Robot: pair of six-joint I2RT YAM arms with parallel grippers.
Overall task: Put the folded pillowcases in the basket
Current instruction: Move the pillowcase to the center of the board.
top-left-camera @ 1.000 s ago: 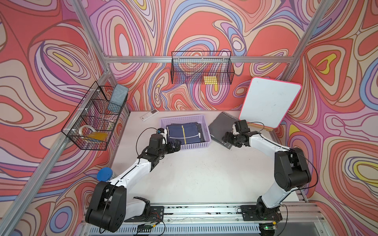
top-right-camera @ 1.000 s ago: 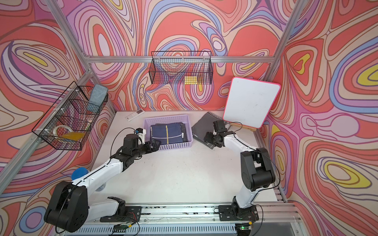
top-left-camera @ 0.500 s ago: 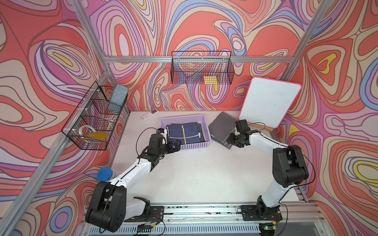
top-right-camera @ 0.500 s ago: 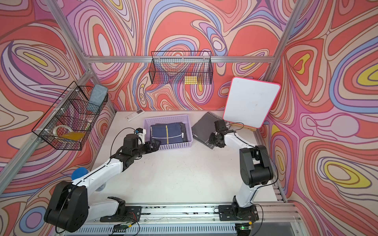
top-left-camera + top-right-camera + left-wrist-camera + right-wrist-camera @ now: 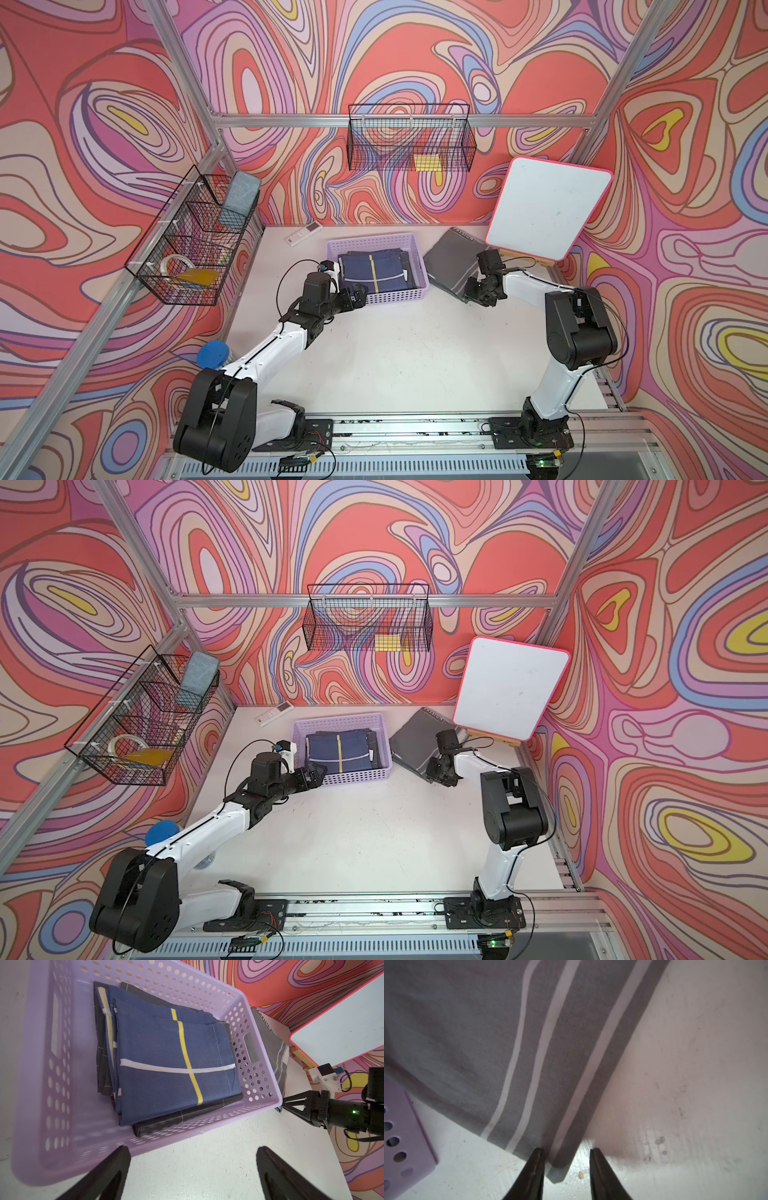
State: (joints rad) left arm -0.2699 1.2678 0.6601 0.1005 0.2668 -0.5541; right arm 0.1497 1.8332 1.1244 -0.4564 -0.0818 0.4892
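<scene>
Toward the far right corner of the table point(image 5: 395, 353), in both top views, the folded pillowcase point(image 5: 451, 259) point(image 5: 413, 737) lies flat just beside the basket point(image 5: 390, 296), its long axis slanting toward the whiteboard point(image 5: 544, 212). The right gripper point(image 5: 470, 296) meets its near corner, and we judge that arm the nearer.

From the left wrist, the left gripper point(image 5: 193, 1148) gapes wide and empty (blue cloth point(image 5: 166, 1064) already lies in the basket).

From the right wrist, we see fingers point(image 5: 534, 1167) partly apart astride the striped corner, nothing pinched yet.

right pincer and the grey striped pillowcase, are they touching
Cannot tell. Right wrist view shows the right pincer straddling the grey striped pillowcase corner; one finger overlaps its edge, but contact isn't plain.
</scene>
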